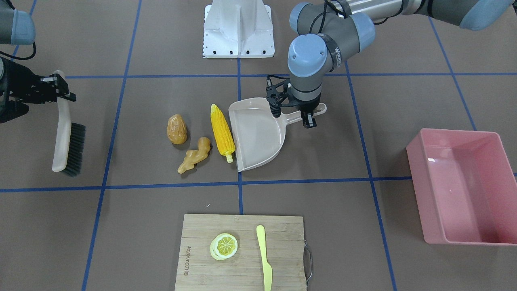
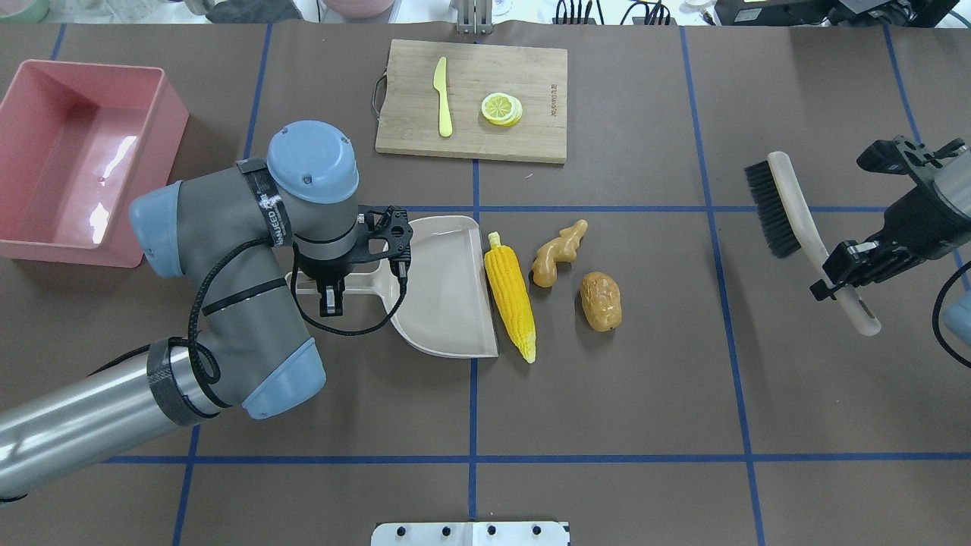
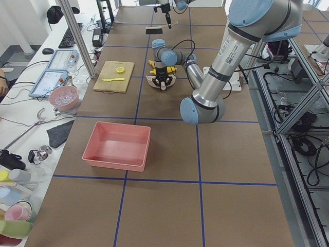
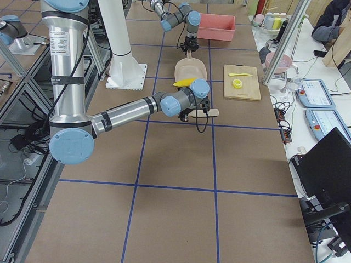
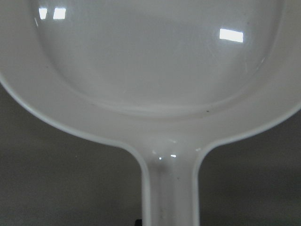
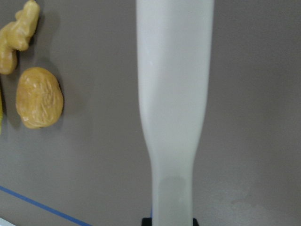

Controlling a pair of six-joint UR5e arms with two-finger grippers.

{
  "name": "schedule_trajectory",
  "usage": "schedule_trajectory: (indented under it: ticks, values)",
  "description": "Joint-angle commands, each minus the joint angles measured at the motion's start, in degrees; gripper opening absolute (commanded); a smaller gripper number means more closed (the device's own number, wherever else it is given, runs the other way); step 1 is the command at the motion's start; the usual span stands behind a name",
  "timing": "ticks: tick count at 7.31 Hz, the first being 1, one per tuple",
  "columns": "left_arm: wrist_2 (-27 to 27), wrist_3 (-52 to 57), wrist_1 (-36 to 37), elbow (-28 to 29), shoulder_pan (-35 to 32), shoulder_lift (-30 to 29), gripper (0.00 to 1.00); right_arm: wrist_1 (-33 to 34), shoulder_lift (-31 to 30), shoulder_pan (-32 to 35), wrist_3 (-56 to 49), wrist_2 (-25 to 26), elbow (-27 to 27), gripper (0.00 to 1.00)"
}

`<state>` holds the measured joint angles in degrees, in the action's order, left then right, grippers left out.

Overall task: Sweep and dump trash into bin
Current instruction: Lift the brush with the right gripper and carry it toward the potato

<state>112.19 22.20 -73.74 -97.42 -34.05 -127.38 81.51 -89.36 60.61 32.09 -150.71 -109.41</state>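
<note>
The trash lies in a row mid-table: yellow corn cob, tan ginger root, brown potato. My left gripper is shut on the handle of a beige dustpan. The pan's open edge lies along the corn. My right gripper is shut on a brush by its handle, well apart from the potato. The pink bin stands empty beyond my left arm.
A wooden cutting board on the far side of the table holds a lemon slice and a pale yellow knife. The white robot base plate is on my side. Blue tape lines cross the brown table.
</note>
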Motion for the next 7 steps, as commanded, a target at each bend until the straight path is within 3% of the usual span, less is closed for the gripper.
schedule_trajectory:
  ticks: [1,3,4,7]
  values:
    - [-0.13,-0.05,0.0,-0.66,0.03,0.2,0.0,-11.82,0.08,-2.93,11.11,-0.2,0.07,0.0]
    - [-0.13,-0.05,0.0,-0.67,0.03,0.29,0.0,-24.93,0.59,-7.5,13.17,-0.28,7.32,0.0]
    - [-0.13,-0.05,0.0,-0.67,0.03,0.29,0.0,-28.22,1.46,-8.83,14.83,-0.28,10.41,0.0]
    - [-0.13,-0.05,0.09,-0.75,0.04,0.29,0.0,-28.51,11.99,-14.63,23.97,0.68,15.16,0.0]
